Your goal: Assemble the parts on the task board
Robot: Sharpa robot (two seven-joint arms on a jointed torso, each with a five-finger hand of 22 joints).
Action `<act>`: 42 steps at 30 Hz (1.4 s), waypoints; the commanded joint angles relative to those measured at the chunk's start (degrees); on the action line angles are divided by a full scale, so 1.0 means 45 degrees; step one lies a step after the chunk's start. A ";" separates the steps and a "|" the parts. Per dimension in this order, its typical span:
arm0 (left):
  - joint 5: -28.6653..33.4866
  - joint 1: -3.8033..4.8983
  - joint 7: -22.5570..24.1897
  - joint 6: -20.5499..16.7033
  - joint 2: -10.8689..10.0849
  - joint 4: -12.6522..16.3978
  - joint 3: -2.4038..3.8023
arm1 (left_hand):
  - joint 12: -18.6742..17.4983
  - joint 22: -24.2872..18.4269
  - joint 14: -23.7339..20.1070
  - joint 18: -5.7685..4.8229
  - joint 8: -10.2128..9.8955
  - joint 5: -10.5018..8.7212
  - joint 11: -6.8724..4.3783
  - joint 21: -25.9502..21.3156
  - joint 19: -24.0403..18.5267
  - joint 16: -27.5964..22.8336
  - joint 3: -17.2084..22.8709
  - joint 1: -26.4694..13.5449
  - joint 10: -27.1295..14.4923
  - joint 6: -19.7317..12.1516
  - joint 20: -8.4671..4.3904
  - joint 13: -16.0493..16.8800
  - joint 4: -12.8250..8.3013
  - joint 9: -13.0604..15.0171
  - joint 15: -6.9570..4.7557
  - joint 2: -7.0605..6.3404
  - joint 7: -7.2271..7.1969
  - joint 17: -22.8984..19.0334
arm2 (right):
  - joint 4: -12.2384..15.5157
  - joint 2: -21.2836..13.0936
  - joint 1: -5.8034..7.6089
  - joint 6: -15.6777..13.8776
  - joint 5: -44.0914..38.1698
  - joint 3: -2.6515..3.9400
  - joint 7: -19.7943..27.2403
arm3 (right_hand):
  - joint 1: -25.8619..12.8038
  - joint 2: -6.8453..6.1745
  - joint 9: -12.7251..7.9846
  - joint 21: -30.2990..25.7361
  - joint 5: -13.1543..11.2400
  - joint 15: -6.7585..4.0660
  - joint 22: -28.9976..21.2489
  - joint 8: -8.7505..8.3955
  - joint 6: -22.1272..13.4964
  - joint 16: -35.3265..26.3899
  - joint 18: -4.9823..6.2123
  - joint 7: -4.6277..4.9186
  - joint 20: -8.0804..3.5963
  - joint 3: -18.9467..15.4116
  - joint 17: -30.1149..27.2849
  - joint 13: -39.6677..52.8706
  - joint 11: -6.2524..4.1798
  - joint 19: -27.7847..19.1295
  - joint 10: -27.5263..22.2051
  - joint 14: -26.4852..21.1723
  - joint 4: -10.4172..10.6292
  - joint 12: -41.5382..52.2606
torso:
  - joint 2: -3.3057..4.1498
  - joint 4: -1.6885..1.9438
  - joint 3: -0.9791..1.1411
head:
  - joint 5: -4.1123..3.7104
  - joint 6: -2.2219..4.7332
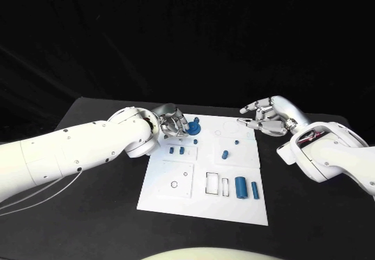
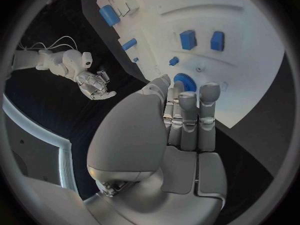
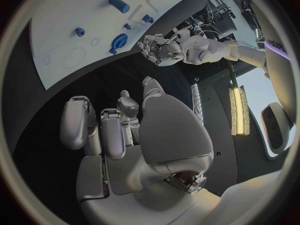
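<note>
L hand (image 1: pixel 176 122) over board's (image 1: pixel 168 197) far corner, fingertips at round blue disc (image 1: pixel 192 129), poss. touching; grip unclear. R hand (image 1: pixel 265 119) spread, off board, holds nothing. Disc looks small, rigid, light, toothed: take by rim, firm pinch.

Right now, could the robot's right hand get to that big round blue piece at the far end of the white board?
Probably not easily: the left hand hovers right at the round blue piece, while the right hand sits off the board's far right corner.

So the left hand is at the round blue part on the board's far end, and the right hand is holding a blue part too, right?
Not quite. The left hand is at the round blue part, but the right hand holds nothing: the head view shows it open beside the task board.
</note>
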 commanded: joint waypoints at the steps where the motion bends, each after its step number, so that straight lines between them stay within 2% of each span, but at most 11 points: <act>1: -0.2651 -0.0118 0.1794 -0.1372 0.0180 0.0003 -0.0042 | -0.0469 -0.0122 -0.0193 0.0134 -0.0272 0.0050 0.0090 -0.0182 -0.0010 -0.0525 0.0228 -0.0073 -0.0110 0.0106 0.0061 -0.0493 0.0146 -0.0359 -0.0003 -0.0305 -0.0023 -0.0601 | 0.0008 0.0002 -0.0007 0.0027 -0.0054 0.0001 0.0099 | -0.0029 0.0055 -0.0018 -0.0074 0.0076 -0.0067 0.0734 0.0054 0.0017 -0.0109 0.0232 -0.0017 0.0005 -0.0070 0.0323 -0.0148 -0.0025 -0.0098 -0.0132 0.0565 0.0024 -0.0134 | 0.0003 -0.0027 0.0010 | -0.0061 0.0037; 4: -0.3737 -0.0258 0.1736 -0.1413 0.0358 -0.0044 -0.0077 | -0.0925 0.0066 0.0076 0.0098 -0.0536 0.0012 0.0144 -0.0040 0.0282 -0.0643 0.0491 -0.0204 0.0057 0.0375 0.0083 -0.1153 0.0265 -0.0846 0.0031 -0.0563 0.0015 -0.0938 | 0.0022 -0.0015 -0.0007 0.0007 -0.0053 0.0001 0.0108 | -0.0027 0.0055 -0.0019 -0.0100 0.0077 -0.0068 0.0721 0.0055 0.0014 -0.0130 0.0236 -0.0017 0.0004 -0.0072 0.0297 -0.0215 -0.0026 -0.0108 -0.0174 0.0558 0.0024 -0.0195 | 0.0001 -0.0011 0.0000 | -0.0097 0.0048; 6: -0.4264 -0.0327 0.1651 -0.1310 0.0471 -0.0082 -0.0088 | -0.1139 0.0376 0.0296 0.0016 -0.0594 0.0020 0.0153 0.0248 0.0549 -0.0421 0.0598 -0.0259 0.0046 0.0552 0.0090 -0.1428 0.0270 -0.1020 0.0030 -0.0603 -0.0015 -0.0837 | 0.0025 -0.0019 -0.0007 -0.0003 -0.0052 0.0001 0.0110 | -0.0025 0.0053 -0.0020 -0.0143 0.0079 -0.0069 0.0700 0.0057 0.0010 -0.0159 0.0243 -0.0017 0.0002 -0.0078 0.0263 -0.0312 -0.0026 -0.0124 -0.0231 0.0551 0.0025 -0.0284 | 0.0007 0.0001 -0.0003 | -0.0121 0.0066; 10: -0.5140 -0.0418 0.1321 -0.0743 0.0735 -0.0204 -0.0116 | -0.1626 0.1074 0.0643 -0.0138 -0.0849 0.0023 0.0194 0.0917 0.1071 0.0095 0.0825 -0.0310 -0.0024 0.0653 0.0085 -0.2007 0.0238 -0.1415 0.0044 -0.0792 -0.0040 -0.0637 | 0.0041 -0.0023 -0.0008 -0.0012 -0.0048 0.0001 0.0113 | -0.0028 0.0050 -0.0021 -0.0162 0.0078 -0.0069 0.0690 0.0058 0.0005 -0.0170 0.0246 -0.0016 0.0002 -0.0082 0.0252 -0.0348 -0.0025 -0.0131 -0.0250 0.0548 0.0026 -0.0317 | 0.0018 -0.0007 0.0007 | -0.0122 0.0043; 14: -0.5610 -0.0453 0.0972 -0.0050 0.0908 -0.0338 -0.0133 | -0.1928 0.1720 0.0910 -0.0280 -0.0949 0.0028 0.0236 0.1533 0.1473 0.0691 0.1037 -0.0338 -0.0021 0.0849 0.0109 -0.2386 0.0204 -0.1647 0.0054 -0.0845 -0.0096 -0.0262 | 0.0048 -0.0022 -0.0008 -0.0015 -0.0046 0.0001 0.0116 | -0.0028 0.0050 -0.0021 -0.0162 0.0078 -0.0069 0.0690 0.0058 0.0005 -0.0170 0.0246 -0.0016 0.0002 -0.0082 0.0252 -0.0348 -0.0025 -0.0131 -0.0250 0.0548 0.0026 -0.0317 | 0.0021 -0.0029 0.0006 | -0.0135 0.0036; 21: -0.5983 -0.0469 0.0678 0.0752 0.1161 -0.0593 -0.0139 | -0.2266 0.2023 0.1068 -0.0332 -0.1060 0.0016 0.0289 0.1809 0.1603 0.1174 0.1174 -0.0475 0.0037 0.1144 0.0146 -0.2786 0.0194 -0.1894 0.0095 -0.0933 -0.0116 -0.0049 | 0.0055 -0.0019 -0.0008 -0.0022 -0.0045 0.0001 0.0119 | -0.0028 0.0050 -0.0021 -0.0162 0.0078 -0.0069 0.0690 0.0058 0.0005 -0.0170 0.0246 -0.0016 0.0002 -0.0082 0.0252 -0.0348 -0.0025 -0.0131 -0.0250 0.0548 0.0026 -0.0317 | 0.0017 -0.0006 -0.0001 | -0.0174 0.0039; 27: -0.6226 -0.0472 0.0589 0.1034 0.1387 -0.0841 -0.0138 | -0.2382 0.2157 0.1130 -0.0355 -0.1113 0.0018 0.0299 0.1928 0.1662 0.1365 0.1233 -0.0500 0.0137 0.1280 0.0156 -0.2937 0.0169 -0.1996 0.0103 -0.0943 -0.0020 0.0031 | 0.0052 0.0002 -0.0008 -0.0050 -0.0045 0.0001 0.0135 | -0.0037 0.0046 -0.0022 -0.0196 0.0079 -0.0069 0.0673 0.0057 -0.0003 -0.0188 0.0252 -0.0014 0.0000 -0.0091 0.0233 -0.0385 -0.0025 -0.0144 -0.0262 0.0544 0.0032 -0.0351 | 0.0019 -0.0030 0.0000 | -0.0178 0.0023; 38: -0.6050 -0.0475 0.0567 0.1399 0.1732 -0.1315 -0.0136 | -0.2641 0.2377 0.1169 -0.0392 -0.1263 0.0025 0.0332 0.2126 0.1757 0.1592 0.1382 -0.0501 0.0310 0.1452 0.0177 -0.3215 0.0119 -0.2195 0.0128 -0.0938 0.0040 0.0040 | 0.0053 0.0022 -0.0008 -0.0087 -0.0045 0.0001 0.0156 | -0.0037 0.0048 -0.0023 -0.0248 0.0084 -0.0069 0.0643 0.0058 -0.0005 -0.0229 0.0263 -0.0015 0.0000 -0.0093 0.0173 -0.0429 -0.0025 -0.0170 -0.0288 0.0529 0.0032 -0.0390 | 0.0016 -0.0012 -0.0003 | -0.0213 0.0020; 42: -0.5983 -0.0475 0.0612 0.1499 0.1820 -0.1437 -0.0136 | -0.2724 0.2542 0.1265 -0.0426 -0.1304 0.0026 0.0329 0.2278 0.1841 0.1833 0.1498 -0.0444 0.0445 0.1557 0.0182 -0.3318 0.0066 -0.2265 0.0123 -0.0915 0.0037 0.0230 | 0.0061 0.0024 -0.0008 -0.0090 -0.0045 0.0001 0.0158 | -0.0037 0.0048 -0.0023 -0.0253 0.0085 -0.0069 0.0640 0.0058 -0.0005 -0.0231 0.0264 -0.0015 0.0000 -0.0093 0.0169 -0.0432 -0.0025 -0.0172 -0.0290 0.0528 0.0032 -0.0392 | 0.0014 -0.0020 0.0009 | -0.0206 0.0009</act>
